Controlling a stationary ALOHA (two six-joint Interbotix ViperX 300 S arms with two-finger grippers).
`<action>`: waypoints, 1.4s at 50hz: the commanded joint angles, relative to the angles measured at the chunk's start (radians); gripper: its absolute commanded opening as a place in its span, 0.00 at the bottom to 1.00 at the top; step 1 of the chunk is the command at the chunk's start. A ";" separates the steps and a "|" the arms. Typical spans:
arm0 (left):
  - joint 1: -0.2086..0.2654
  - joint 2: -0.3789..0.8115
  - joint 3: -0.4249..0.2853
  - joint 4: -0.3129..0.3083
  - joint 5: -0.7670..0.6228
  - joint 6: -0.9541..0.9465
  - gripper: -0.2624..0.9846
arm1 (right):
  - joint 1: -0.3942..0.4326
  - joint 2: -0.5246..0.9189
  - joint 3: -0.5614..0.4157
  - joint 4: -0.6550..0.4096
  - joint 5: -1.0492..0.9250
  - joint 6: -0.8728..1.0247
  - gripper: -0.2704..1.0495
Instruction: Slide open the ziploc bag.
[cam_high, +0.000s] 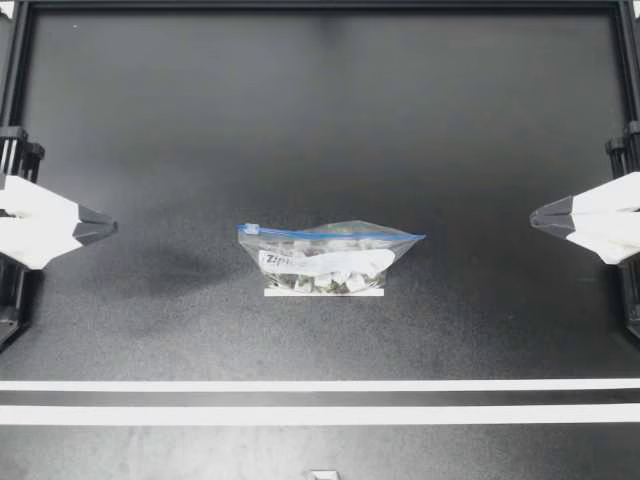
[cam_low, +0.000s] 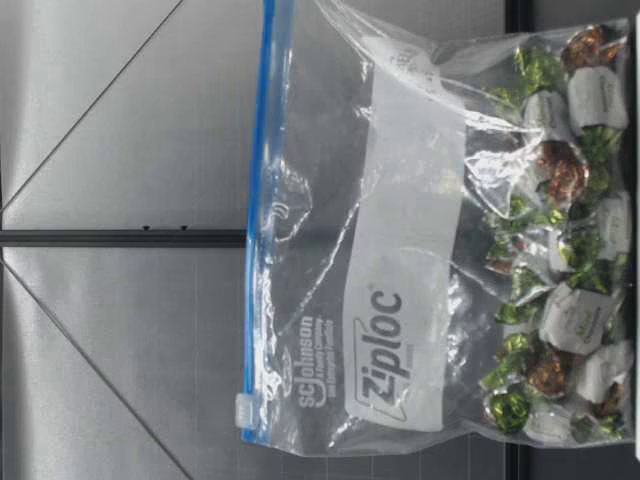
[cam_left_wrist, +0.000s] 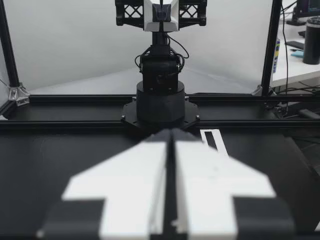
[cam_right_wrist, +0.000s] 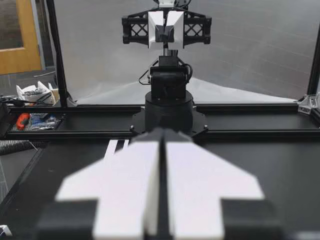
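Note:
A clear ziploc bag (cam_high: 325, 258) with a blue zip strip (cam_high: 335, 234) stands in the middle of the black table, filled with wrapped candies (cam_low: 560, 300). Its white slider (cam_high: 250, 229) sits at the strip's left end. In the low view the bag (cam_low: 400, 250) appears sideways, strip (cam_low: 260, 200) on the left, slider (cam_low: 245, 410) at one end. My left gripper (cam_high: 112, 226) hovers shut at the left edge, far from the bag. My right gripper (cam_high: 534, 216) hovers shut at the right edge, equally far. Each wrist view shows its own fingers (cam_left_wrist: 145, 185) (cam_right_wrist: 135, 180) pressed together, and the opposite arm across the table.
Two white tape lines (cam_high: 320, 400) run across the table in front of the bag. A short white tape strip (cam_high: 323, 292) lies under the bag's front edge. Black frame rails (cam_high: 320, 5) border the table. Benches with clutter (cam_right_wrist: 35, 107) stand outside the cell.

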 joint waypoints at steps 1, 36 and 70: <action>0.006 0.018 -0.018 -0.012 0.002 -0.009 0.11 | -0.006 0.008 -0.008 -0.002 -0.005 -0.003 0.08; 0.071 0.578 0.002 -0.130 -0.166 -0.008 0.26 | -0.094 0.430 -0.173 0.014 -0.202 0.002 0.11; 0.071 0.782 -0.087 -0.141 -0.314 -0.018 0.52 | -0.114 0.894 -0.549 0.006 -0.163 -0.008 0.47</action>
